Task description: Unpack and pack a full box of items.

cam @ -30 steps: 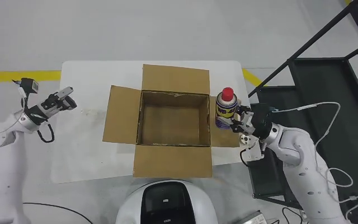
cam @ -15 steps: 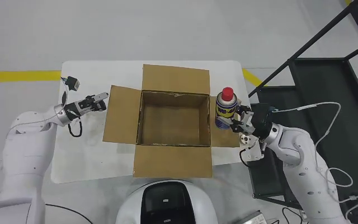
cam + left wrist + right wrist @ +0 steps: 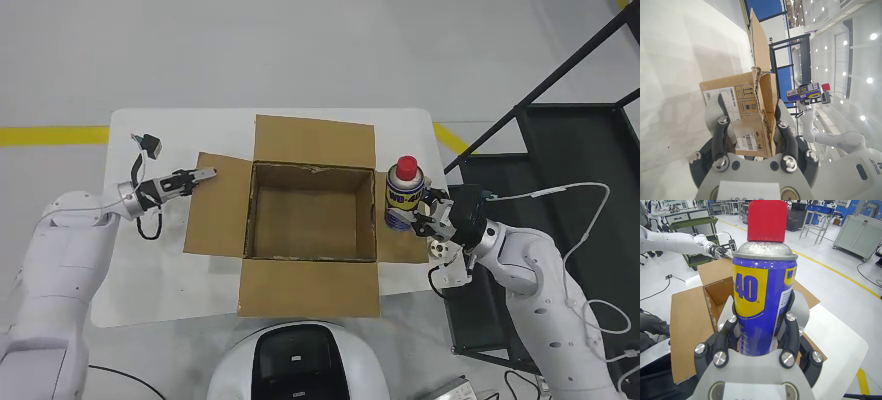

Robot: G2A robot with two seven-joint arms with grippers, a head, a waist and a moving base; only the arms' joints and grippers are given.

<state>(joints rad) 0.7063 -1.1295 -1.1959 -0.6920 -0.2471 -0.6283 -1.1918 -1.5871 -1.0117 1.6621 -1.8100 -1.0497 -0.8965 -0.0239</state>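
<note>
Cardboard box [image 3: 310, 225] open. Right tool [image 3: 432, 215] clamps an upright spray can [image 3: 405, 190] beside it, seemingly for packing. Left tool [image 3: 748, 106], fingers apart, straddles a flap [image 3: 218, 215], probably steadying.

Upright arrows [image 3: 746, 92] on cardboard box [image 3: 736, 83]

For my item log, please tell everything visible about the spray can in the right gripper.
The spray can is a metal cylinder with a blue and yellow label, a bare silver shoulder and a red plastic cap. It stands upright, capped, over the right flap of the open box. The right gripper clamps its lower body.
</note>
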